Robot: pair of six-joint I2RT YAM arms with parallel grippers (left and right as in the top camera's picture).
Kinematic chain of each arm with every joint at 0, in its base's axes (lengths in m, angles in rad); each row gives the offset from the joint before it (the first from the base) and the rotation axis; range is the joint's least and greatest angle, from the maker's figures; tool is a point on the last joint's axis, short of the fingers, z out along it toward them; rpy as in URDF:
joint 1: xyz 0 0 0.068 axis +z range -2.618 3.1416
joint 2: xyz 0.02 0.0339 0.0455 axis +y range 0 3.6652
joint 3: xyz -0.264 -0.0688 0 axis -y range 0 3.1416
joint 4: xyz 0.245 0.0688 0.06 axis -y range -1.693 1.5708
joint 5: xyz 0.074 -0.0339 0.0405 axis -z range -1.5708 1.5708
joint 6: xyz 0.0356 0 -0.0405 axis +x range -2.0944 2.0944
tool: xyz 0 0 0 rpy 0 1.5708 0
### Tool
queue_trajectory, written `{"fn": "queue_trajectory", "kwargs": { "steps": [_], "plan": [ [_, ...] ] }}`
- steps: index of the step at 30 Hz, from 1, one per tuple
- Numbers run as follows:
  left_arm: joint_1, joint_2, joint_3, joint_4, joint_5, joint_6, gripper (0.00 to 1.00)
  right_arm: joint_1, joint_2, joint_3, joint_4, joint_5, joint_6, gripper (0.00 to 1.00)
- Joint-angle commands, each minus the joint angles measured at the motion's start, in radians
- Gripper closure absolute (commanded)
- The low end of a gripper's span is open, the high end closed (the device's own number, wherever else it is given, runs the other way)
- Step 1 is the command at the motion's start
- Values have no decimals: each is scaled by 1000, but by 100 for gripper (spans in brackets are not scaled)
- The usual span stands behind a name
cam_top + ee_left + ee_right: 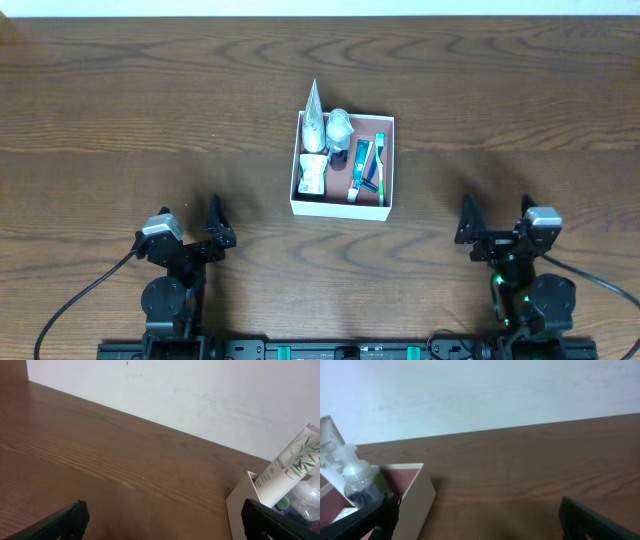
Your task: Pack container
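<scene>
The container (341, 207), a shallow white box with a pinkish floor, sits at the table's middle. Inside it are a white tube (314, 116) leaning over the far-left wall, a small clear bottle (339, 127), a white sachet (312, 175) and toothbrushes (367, 168). The tube (286, 466) and the box corner (242, 501) show at the right of the left wrist view. The box wall (416, 497) and bottle (356, 476) show at the left of the right wrist view. My left gripper (213, 228) (162, 522) and right gripper (495, 228) (480, 520) are both open, empty, near the front edge, apart from the box.
The dark wood table (120, 120) spreads round the box. A white wall (200, 395) stands behind the table's far edge. Black cables (85, 295) run from the cameras on the grippers.
</scene>
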State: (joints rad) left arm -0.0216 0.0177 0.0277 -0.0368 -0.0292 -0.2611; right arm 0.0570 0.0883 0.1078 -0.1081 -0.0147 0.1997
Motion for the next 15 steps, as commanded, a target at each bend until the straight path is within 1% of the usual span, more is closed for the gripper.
{"fn": "queue_trajectory", "kwargs": {
  "steps": [1, 6, 10, 15],
  "plan": [
    [3, 0, -24, -33, -7, 10, 2, -9, -44, -43, 4, -37, -23, 1],
    [3, 0, -24, -33, -7, 10, 2, -9, -68, -83, 3, -39, -23, 1],
    [3, 0, -24, -33, -7, 10, 2, -9, -84, -87, 8, -46, -72, 1],
    [3, 1, -24, -33, -7, 10, 2, -1, -84, -87, 8, -46, -98, 1]
  ]
}}
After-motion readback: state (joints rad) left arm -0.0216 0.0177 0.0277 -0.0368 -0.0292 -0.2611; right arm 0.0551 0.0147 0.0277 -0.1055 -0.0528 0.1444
